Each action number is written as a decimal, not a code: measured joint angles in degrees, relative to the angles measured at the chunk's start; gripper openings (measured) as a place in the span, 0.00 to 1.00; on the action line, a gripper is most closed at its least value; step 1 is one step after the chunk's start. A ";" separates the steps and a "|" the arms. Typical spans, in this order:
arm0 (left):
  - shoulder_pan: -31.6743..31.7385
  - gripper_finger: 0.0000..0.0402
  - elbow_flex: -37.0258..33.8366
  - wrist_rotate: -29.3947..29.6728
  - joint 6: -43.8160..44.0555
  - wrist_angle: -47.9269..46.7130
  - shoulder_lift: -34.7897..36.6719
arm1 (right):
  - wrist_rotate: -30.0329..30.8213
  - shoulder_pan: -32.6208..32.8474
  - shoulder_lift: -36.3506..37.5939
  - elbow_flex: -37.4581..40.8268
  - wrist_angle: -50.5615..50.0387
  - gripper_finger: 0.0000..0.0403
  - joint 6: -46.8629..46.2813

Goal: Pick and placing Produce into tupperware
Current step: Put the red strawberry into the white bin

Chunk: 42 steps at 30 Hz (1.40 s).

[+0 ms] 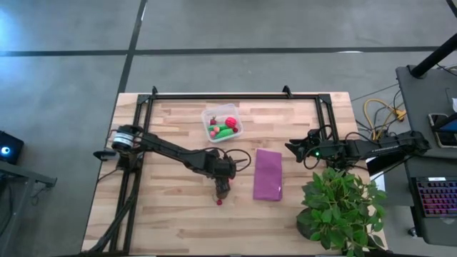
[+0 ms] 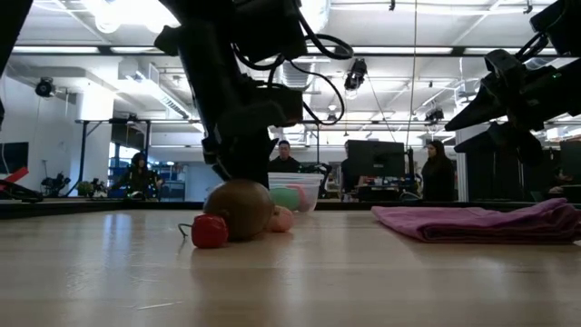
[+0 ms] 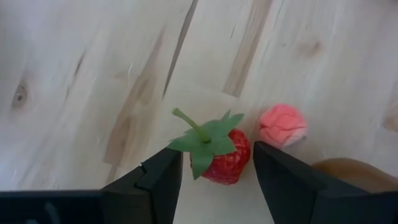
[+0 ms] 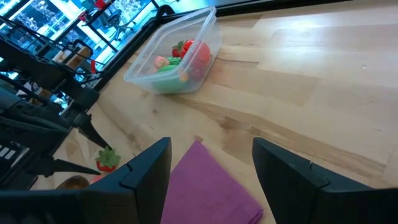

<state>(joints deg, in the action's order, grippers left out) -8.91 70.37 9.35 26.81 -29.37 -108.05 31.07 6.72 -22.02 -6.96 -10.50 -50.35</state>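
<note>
My left gripper [image 1: 223, 188] [image 3: 216, 150] is open and points down over the table's middle. A red strawberry with a green leaf cap [image 3: 222, 157] [image 2: 209, 231] lies on the wood between and just beyond its fingers. No touch shows. A tiny pink bit [image 3: 283, 125] and a brown oval [image 2: 241, 209] [image 3: 348, 174] lie beside it. The clear square tupperware [image 1: 222, 123] [image 4: 177, 53] stands farther back and holds red and green produce. My right gripper [image 1: 292, 148] [image 4: 211, 144] waits open above the table's right side.
A purple cloth [image 1: 268, 174] [image 2: 481, 221] lies flat right of the left gripper. A potted plant [image 1: 341, 208] stands at the near right corner. A black frame [image 1: 214, 96] runs along the table's far and left edges. People stand in the room behind.
</note>
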 joint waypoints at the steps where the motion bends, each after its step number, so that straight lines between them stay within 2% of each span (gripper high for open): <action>1: 0.00 0.45 0.00 0.00 -0.02 0.23 -0.20 | 0.00 0.00 0.00 0.00 0.00 0.54 0.00; 12: 0.04 0.30 -0.13 0.00 -0.13 0.26 -0.77 | 0.00 -0.01 0.00 0.00 -0.02 0.54 0.00; 23: 0.75 0.32 2.39 0.29 -0.20 -2.39 1.85 | 0.00 0.00 0.00 0.00 -0.02 0.54 0.00; 28: 2.76 0.32 5.66 6.54 -0.25 -6.08 7.31 | 0.00 0.00 0.00 0.00 -0.02 0.54 0.00; 32: 6.94 0.32 7.03 12.20 -2.07 -6.59 12.71 | 0.00 0.00 0.00 0.00 -0.02 0.54 0.00; 34: 10.34 0.32 6.97 12.37 -3.90 -6.77 14.39 | 0.02 0.00 0.00 0.00 -0.02 0.54 0.00; 39: 20.70 0.32 6.12 4.71 -4.77 -7.78 14.16 | 0.02 -0.01 0.00 0.00 -0.01 0.54 -0.04; 42: 24.97 0.34 5.97 3.11 -3.52 -7.91 11.97 | 0.02 -0.02 0.01 0.00 0.00 0.54 -0.22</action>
<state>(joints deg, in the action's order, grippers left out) 16.07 76.34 12.46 23.29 -37.27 -96.08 31.09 6.70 -22.01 -6.96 -10.50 -50.57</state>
